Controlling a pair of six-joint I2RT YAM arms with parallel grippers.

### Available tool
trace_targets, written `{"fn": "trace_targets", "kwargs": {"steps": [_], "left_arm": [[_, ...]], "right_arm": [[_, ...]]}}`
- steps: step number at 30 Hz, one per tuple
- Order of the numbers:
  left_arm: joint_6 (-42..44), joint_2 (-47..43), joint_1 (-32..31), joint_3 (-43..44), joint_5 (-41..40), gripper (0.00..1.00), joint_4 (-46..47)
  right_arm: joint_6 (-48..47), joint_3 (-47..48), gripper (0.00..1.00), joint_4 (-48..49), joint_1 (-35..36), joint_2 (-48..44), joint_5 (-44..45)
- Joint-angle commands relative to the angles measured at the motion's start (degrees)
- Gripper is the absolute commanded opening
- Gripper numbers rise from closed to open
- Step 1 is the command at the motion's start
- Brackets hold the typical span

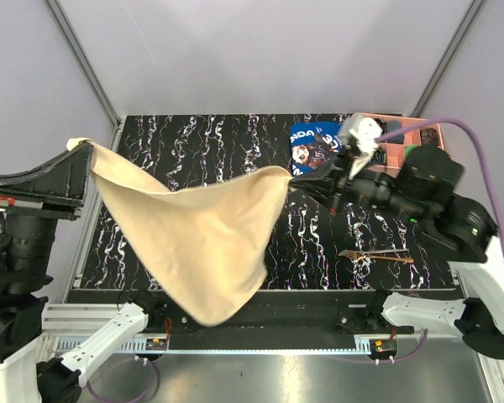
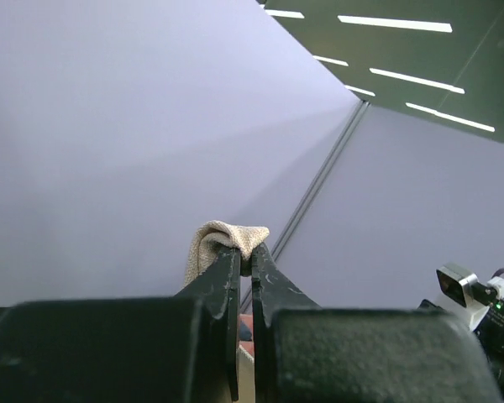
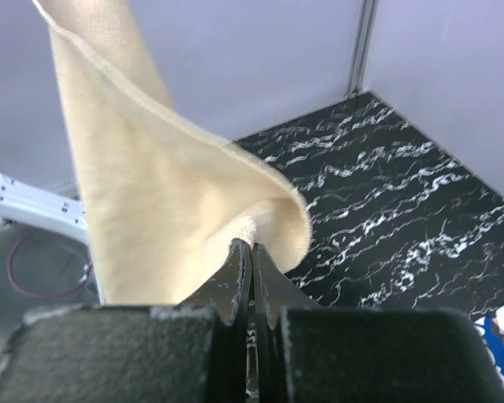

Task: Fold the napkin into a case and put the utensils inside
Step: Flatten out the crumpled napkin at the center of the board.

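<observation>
Our left fingers (image 2: 223, 284) press together on one corner of the napkin (image 1: 193, 235), and our right fingers (image 3: 235, 270) pinch another corner. The beige cloth hangs spread between them in the air, its lowest tip over the near edge of the marbled tabletop (image 1: 193, 143).

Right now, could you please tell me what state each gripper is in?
Left gripper: shut on one corner of the napkin, lifted off the table.
Right gripper: shut on another corner of the napkin.
</observation>
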Motion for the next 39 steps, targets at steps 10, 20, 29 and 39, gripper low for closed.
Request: {"fn": "trace_targets", "kwargs": {"steps": [10,20,29,39], "left_arm": [[-2.85,23.66,4.03,-2.92,-28.56,0.0,-14.76],[-6.39,66.17,18.11,2.75,-28.73,0.0,-9.14],[-4.33,64.86,23.83,6.35,-17.74,0.89,-15.29],[-9.18,53.83,23.31,-24.53,3.84,0.71,-2.58]], "right_arm": [[1.91,-10.02,0.0,15.73,-18.31,16.02,4.35],[-3.38,11.37,0.14,24.2,-27.53,59.93,5.27],[0.4,35.72,0.92,-8.23,-28.16,73.89,17.73],[10.94,4.48,0.9,10.38,-24.39,56.65,4.77]]}}
